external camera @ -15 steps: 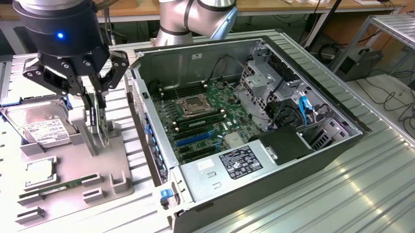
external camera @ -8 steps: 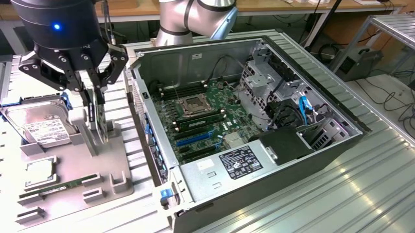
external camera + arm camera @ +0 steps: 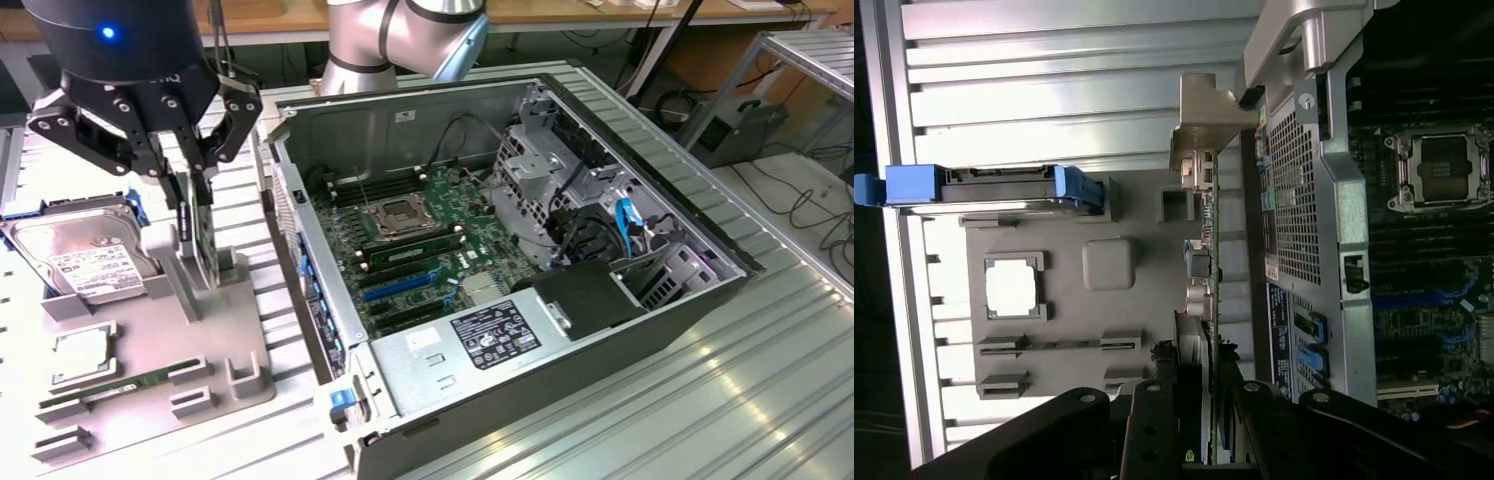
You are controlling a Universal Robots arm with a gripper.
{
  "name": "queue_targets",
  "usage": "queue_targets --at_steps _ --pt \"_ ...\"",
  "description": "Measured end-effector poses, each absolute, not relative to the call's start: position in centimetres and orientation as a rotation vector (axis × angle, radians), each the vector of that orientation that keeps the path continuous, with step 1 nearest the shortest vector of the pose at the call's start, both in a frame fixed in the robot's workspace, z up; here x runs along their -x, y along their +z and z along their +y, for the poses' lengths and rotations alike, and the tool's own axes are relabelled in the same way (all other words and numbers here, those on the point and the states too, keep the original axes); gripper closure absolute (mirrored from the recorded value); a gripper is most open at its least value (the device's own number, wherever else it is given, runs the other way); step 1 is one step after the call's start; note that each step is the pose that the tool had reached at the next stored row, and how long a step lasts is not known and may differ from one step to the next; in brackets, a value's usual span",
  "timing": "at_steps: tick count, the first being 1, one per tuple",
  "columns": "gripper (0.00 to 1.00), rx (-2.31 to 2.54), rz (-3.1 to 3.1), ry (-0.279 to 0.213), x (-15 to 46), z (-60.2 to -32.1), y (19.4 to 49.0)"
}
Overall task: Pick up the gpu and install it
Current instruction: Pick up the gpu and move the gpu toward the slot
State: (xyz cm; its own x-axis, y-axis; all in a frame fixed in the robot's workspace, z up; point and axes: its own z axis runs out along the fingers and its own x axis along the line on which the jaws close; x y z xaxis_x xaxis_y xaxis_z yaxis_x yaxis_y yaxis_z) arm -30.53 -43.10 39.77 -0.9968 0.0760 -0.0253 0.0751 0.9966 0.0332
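The gpu (image 3: 200,235) is a slim dark card standing on edge in the grey holder tray (image 3: 134,330) at the exterior view's left. My gripper (image 3: 187,175) comes down from above, with a finger pressed against each face of the card's upper part, shut on it. In the wrist view the gpu (image 3: 1204,250) shows edge-on between the black fingers (image 3: 1154,410), with its silver bracket (image 3: 1206,125) at the far end. I cannot tell whether the card's lower edge has left the holder's slot. The open computer case (image 3: 587,300) lies beside the tray, motherboard (image 3: 414,250) exposed.
In the tray lie a silver hard drive (image 3: 87,255) with blue rails, a square processor (image 3: 83,355) and a narrow green memory stick (image 3: 120,385). The case's perforated metal wall (image 3: 1299,190) stands close beside the card. Ribbed metal tabletop (image 3: 694,400) surrounds everything.
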Motion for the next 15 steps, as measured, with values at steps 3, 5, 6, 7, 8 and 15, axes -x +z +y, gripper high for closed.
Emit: queue_targets --at_steps 3,5,6,7,8,15 --pt "0.74 -0.118 3.112 0.050 30.5 -43.1 40.2" --pt "0.74 -0.118 3.112 0.050 30.5 -43.1 40.5" --pt "0.74 -0.118 3.112 0.050 30.5 -43.1 40.6" --pt "0.74 -0.118 3.112 0.050 30.5 -43.1 40.7" --pt "0.74 -0.118 3.112 0.050 30.5 -43.1 40.9" --pt "0.74 -0.118 3.112 0.050 30.5 -43.1 41.7"
